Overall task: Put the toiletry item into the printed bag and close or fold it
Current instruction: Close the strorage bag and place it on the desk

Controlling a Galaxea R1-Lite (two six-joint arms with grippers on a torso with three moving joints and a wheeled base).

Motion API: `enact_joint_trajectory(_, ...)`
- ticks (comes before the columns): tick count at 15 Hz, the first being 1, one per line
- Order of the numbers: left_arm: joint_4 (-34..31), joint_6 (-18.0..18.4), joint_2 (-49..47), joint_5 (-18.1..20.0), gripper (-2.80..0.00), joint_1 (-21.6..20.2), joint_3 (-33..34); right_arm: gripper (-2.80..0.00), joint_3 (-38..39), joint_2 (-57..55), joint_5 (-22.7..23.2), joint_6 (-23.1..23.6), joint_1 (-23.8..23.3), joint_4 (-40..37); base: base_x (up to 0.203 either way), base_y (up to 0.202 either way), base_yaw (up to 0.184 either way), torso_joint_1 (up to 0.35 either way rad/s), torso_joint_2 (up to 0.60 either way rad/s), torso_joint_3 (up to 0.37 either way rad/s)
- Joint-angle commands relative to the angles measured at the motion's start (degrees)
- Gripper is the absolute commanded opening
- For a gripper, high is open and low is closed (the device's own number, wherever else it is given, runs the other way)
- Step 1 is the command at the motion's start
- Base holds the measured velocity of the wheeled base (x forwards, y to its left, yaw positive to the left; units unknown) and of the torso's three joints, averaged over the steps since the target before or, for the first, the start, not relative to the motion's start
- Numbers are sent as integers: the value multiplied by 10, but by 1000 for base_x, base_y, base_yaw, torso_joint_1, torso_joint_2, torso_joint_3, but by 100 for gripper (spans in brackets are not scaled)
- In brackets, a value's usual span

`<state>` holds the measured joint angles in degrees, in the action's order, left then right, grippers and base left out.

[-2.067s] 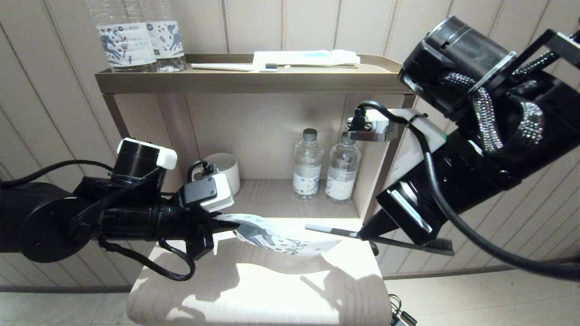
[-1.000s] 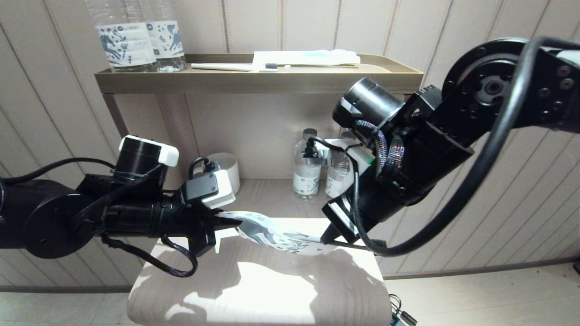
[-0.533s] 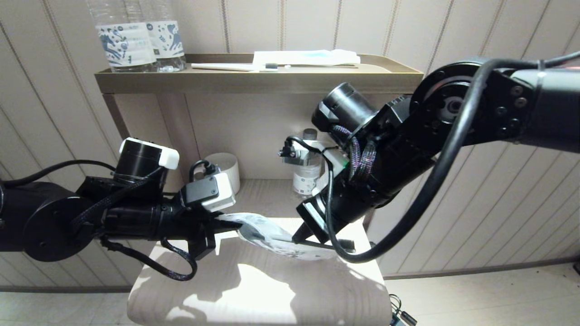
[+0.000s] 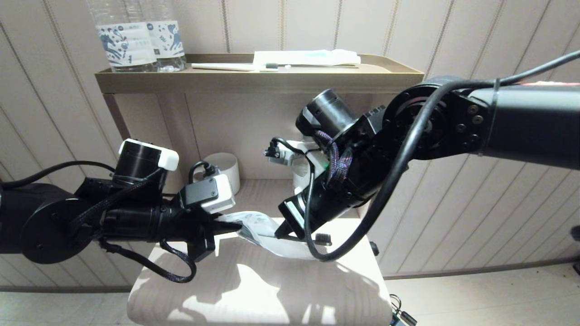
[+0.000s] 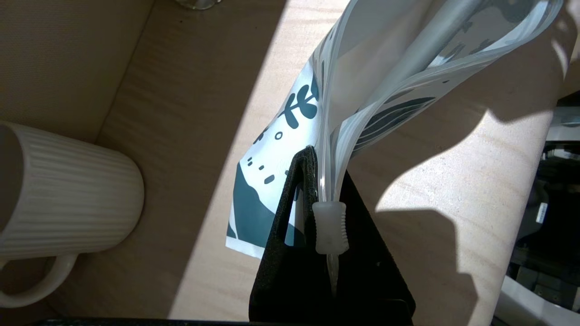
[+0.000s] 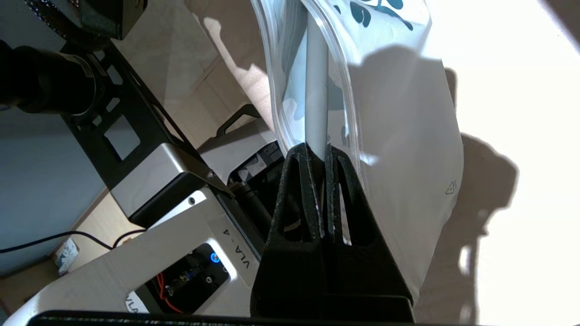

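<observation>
We see the thin grey toothbrush (image 6: 316, 90) with its handle pushed into the white bag (image 4: 267, 233) with blue pictures, above the small table (image 4: 253, 290). Our right gripper (image 6: 322, 156) pinches the toothbrush tight. Our left gripper (image 5: 324, 172) pinches the bag's zip edge.

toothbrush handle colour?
Light grey handle on the toothbrush, going into the printed bag. Clearest in the right wrist view.

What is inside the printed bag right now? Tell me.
The grey handle of the toothbrush runs into the printed bag, gripped by the right gripper. Its far end is hidden; the bristle head remains outside.
</observation>
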<state>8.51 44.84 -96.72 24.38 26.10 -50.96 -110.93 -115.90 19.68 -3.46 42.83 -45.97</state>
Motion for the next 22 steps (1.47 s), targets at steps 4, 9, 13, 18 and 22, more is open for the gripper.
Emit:
enact_joint_trajectory(4,1,1,-1,2,-280,4,1,-280,0,-5,-5,-24,2,11,0,0,0,0,0,0)
enact_joint_trajectory(9,1,-1,-4,2,-280,11,-1,0,0,-13,-21,-30,-1,26,0,0,0,0,0,0)
enact_joint_trajectory(13,0,-1,-10,3,-280,15,-4,0,0,-6,-22,-27,-5,31,0,0,0,0,0,0)
enact_joint_trajectory(18,1,-34,-33,24,-280,16,-10,0,1,62,-24,-21,-16,34,0,0,0,0,0,0)
enact_joint_trajectory(22,1,-128,-31,92,-280,-9,-5,0,48,127,-22,-18,-56,22,0,0,0,0,0,0)
